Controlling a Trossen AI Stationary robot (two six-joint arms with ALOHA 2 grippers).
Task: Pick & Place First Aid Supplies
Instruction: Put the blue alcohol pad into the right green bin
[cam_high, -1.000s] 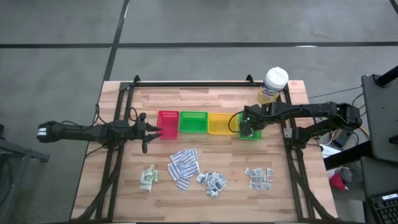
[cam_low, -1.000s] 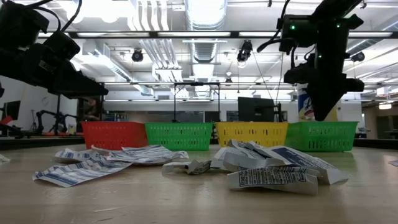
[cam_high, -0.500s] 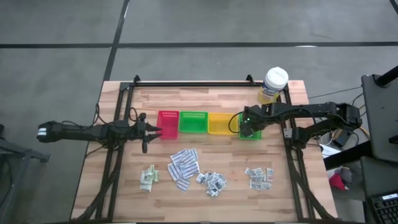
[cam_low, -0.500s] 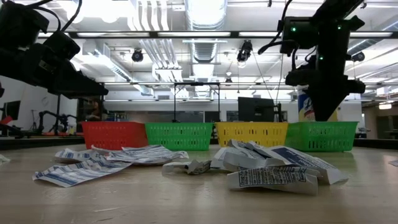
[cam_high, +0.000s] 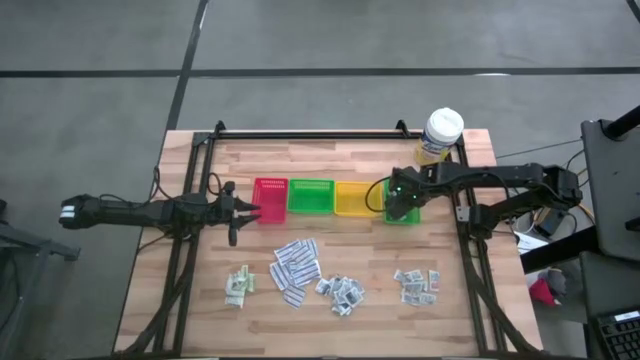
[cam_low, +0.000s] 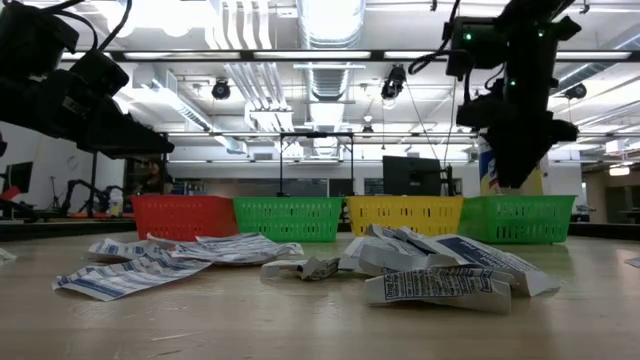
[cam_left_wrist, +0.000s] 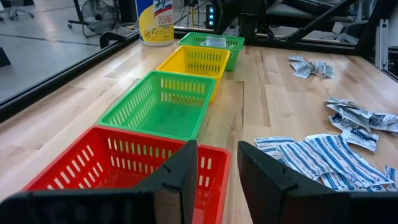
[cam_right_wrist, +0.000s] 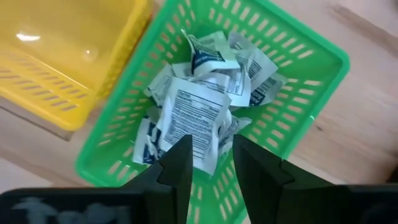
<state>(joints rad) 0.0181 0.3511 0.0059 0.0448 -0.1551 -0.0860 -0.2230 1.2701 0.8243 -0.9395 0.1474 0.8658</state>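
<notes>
The right gripper was poised over the right-hand green tray, its fingers parted with nothing seen between them. Beneath them a heap of packets lay inside that tray, the topmost one flat and printed side up. The step in hand was judged to be the release of a packet into this tray, and it appeared done or nearly so.

To finish it well, the fingers would best be kept apart and the arm lifted straight up, so that no packet was caught on a fingertip and dragged over the rim. The heap sat toward the side nearest the yellow tray, so any sideways sweep was to be avoided until the gripper was clear of the tray walls.

More supplies were left on the table: long strips, small squares, pale sachets, and a cluster of packets on the right arm's own side, well apart from the trays. That cluster looked the natural next target.

The left gripper was held just beside the red tray, its fingers parted and empty, as its wrist view showed.
</notes>
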